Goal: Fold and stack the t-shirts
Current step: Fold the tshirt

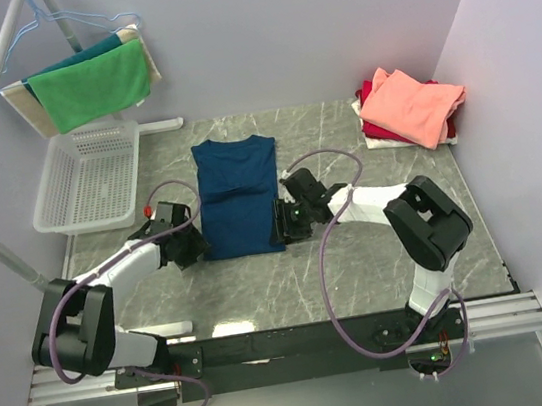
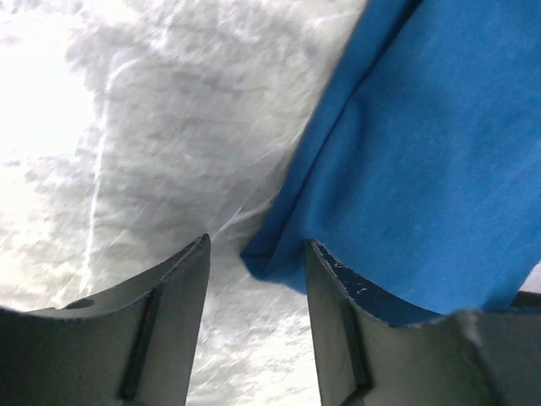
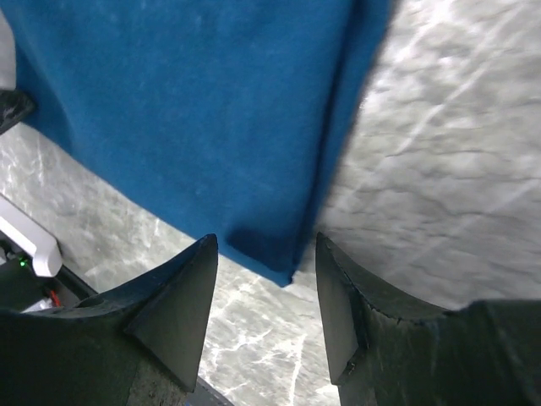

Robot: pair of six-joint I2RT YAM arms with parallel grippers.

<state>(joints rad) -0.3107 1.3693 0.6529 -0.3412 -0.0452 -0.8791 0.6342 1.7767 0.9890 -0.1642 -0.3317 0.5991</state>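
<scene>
Top external view: the navy t-shirt (image 1: 240,195) lies flat on the grey marbled table (image 1: 359,251) as a long narrow rectangle, collar end away from the bases. We note the left gripper (image 1: 194,244) at its near left corner and the right gripper (image 1: 279,224) at its near right corner, both low over the table.

Left wrist view: the left gripper (image 2: 258,326) stands spread, nothing clamped. The navy t-shirt (image 2: 423,169) runs in from the upper right, and its folded corner pokes into the gap, close against the right-hand finger (image 2: 347,321). We cannot tell if cloth and finger touch. The other finger is over bare table (image 2: 152,127).

Right wrist view: the right gripper (image 3: 264,313) is likewise parted and holds nothing. The navy t-shirt (image 3: 194,110) fills the upper left, its corner pointing down between the two fingers, nearer the right-hand one.

At the far right, the salmon-pink t-shirt (image 1: 408,103) sits folded on the red t-shirt (image 1: 374,129), well apart from both grippers.
</scene>
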